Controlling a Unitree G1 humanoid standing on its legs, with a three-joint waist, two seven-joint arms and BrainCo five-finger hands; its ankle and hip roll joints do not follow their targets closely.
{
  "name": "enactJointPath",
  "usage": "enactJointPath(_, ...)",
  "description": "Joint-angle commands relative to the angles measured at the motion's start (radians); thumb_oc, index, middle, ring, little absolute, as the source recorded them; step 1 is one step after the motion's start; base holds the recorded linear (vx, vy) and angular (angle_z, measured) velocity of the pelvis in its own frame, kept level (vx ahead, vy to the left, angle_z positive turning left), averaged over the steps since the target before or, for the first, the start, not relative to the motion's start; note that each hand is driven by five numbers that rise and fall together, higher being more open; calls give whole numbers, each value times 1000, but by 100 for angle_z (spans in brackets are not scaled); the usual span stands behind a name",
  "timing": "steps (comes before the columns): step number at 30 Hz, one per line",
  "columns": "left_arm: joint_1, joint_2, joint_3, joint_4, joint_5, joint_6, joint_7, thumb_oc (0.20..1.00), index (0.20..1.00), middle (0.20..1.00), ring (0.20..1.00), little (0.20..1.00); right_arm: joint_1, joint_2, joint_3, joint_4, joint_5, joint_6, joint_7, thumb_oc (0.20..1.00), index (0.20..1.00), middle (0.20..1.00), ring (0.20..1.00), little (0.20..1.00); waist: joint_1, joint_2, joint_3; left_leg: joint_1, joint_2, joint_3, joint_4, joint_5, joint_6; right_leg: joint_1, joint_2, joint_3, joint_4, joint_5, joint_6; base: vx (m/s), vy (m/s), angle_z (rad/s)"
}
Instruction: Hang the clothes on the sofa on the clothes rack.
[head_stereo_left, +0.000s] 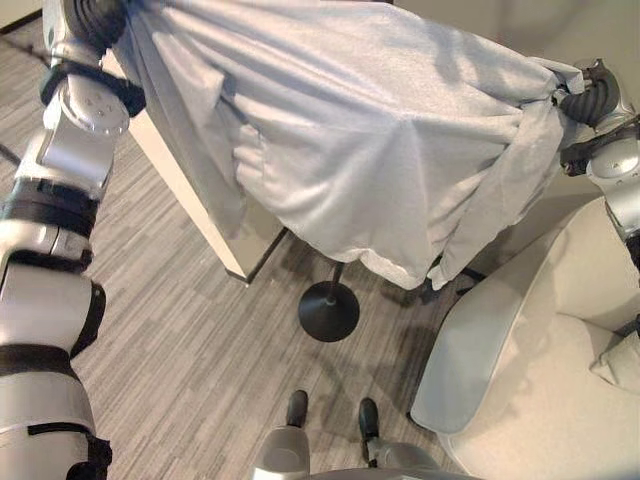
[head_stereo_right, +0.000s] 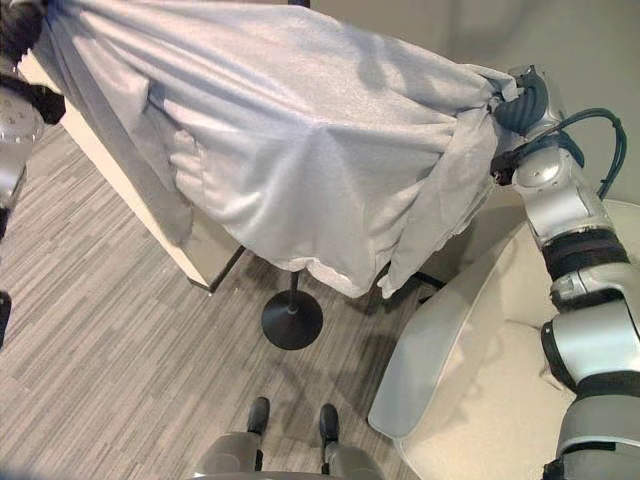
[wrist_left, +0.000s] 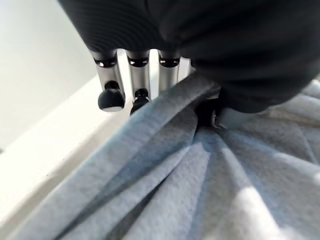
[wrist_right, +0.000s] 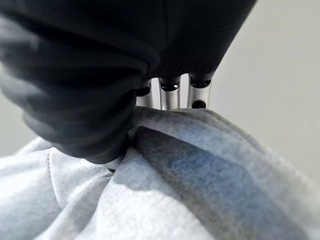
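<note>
A large light grey garment (head_stereo_left: 360, 140) hangs spread out high up between my two hands. My left hand (head_stereo_left: 95, 18) holds its upper left edge; in the left wrist view the cloth (wrist_left: 200, 180) is pinched between thumb and curled fingers (wrist_left: 139, 82). My right hand (head_stereo_right: 520, 98) grips the bunched right end, and the cloth (wrist_right: 190, 170) runs under its fingers (wrist_right: 172, 92). Below the garment stands the clothes rack, with its thin pole (head_stereo_left: 337, 272) and round black base (head_stereo_left: 328, 310) showing. The garment hides the middle of the rack's pole.
A beige sofa (head_stereo_left: 540, 380) fills the lower right, close to the rack's base. A white panel or cabinet (head_stereo_left: 190, 195) stands at the left behind the garment. Grey striped floor (head_stereo_left: 190, 370) lies open at the lower left.
</note>
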Motion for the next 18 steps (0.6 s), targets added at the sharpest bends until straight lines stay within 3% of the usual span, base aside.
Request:
enactJointPath(1, 16, 37, 69, 4, 73, -11, -11, 200, 200, 200, 200, 200, 71, -4, -67, -5, -53, -24, 18, 200, 200, 200, 200, 200, 14, 31, -31, 39, 11, -38, -46, -50, 14, 28, -47, -31, 1, -14, -31, 0, 0, 0)
enactJointPath(5, 175, 0, 162, -65, 95, -7, -35, 200, 200, 200, 200, 200, 212, 53, -158, -74, -60, -30, 40, 200, 200, 200, 200, 200, 13, 31, -46, 41, 11, -35, -46, -51, 15, 27, -51, -37, 1, -9, -31, 2, 4, -2)
enactJointPath(7, 385, -90, 319, -169, 100, -11, -55, 200, 200, 200, 200, 200, 386, 156, -306, -158, -60, -39, 54, 200, 200, 200, 200, 200, 11, 32, -69, 43, 10, -30, -46, -55, 16, 21, -55, -44, 3, -7, -30, 0, 0, 0)
enactJointPath(8, 420, -111, 342, -186, 100, -12, -61, 216, 216, 216, 216, 216, 415, 173, -325, -168, -65, -41, 58, 200, 200, 200, 200, 200, 10, 32, -76, 43, 11, -29, -46, -56, 15, 20, -56, -46, 3, -7, -29, 0, 0, 0)
enactJointPath(9, 454, -145, 372, -208, 94, -14, -65, 925, 925, 925, 925, 925, 444, 192, -341, -171, -75, -43, 61, 200, 200, 200, 200, 200, 9, 33, -82, 43, 11, -27, -46, -55, 15, 18, -57, -48, 5, -6, -29, 18, 9, -3)
enactJointPath(10, 495, -174, 402, -237, 89, -16, -72, 1000, 1000, 1000, 1000, 1000, 467, 210, -359, -178, -76, -46, 62, 316, 316, 316, 316, 316, 8, 33, -89, 43, 12, -26, -46, -56, 15, 17, -57, -49, 5, -5, -29, 0, 0, 0)
enactJointPath(11, 501, -176, 406, -241, 90, -14, -72, 1000, 1000, 1000, 1000, 1000, 469, 210, -358, -179, -77, -46, 62, 451, 451, 451, 451, 451, 7, 34, -91, 42, 12, -26, -46, -56, 15, 17, -57, -49, 5, -5, -29, 0, 0, 0)
enactJointPath(12, 533, -205, 429, -264, 80, -16, -78, 1000, 1000, 1000, 1000, 1000, 496, 230, -379, -187, -75, -50, 65, 934, 934, 934, 934, 934, 6, 34, -99, 42, 13, -25, -46, -56, 14, 15, -58, -51, 7, -4, -28, 0, 0, 0)
enactJointPath(13, 553, -231, 447, -275, 70, -17, -84, 1000, 1000, 1000, 1000, 1000, 517, 246, -390, -191, -75, -53, 70, 1000, 1000, 1000, 1000, 1000, 5, 35, -104, 41, 13, -25, -46, -55, 14, 13, -59, -52, 8, -3, -27, 0, 0, 0)
enactJointPath(18, 701, -346, 550, -371, 20, -26, -131, 1000, 1000, 1000, 1000, 1000, 618, 320, -468, -241, -69, -64, 84, 1000, 1000, 1000, 1000, 1000, 1, 44, -137, 47, 18, -22, -46, -59, 12, 16, -60, -55, 10, -8, -26, 49, 11, 1)
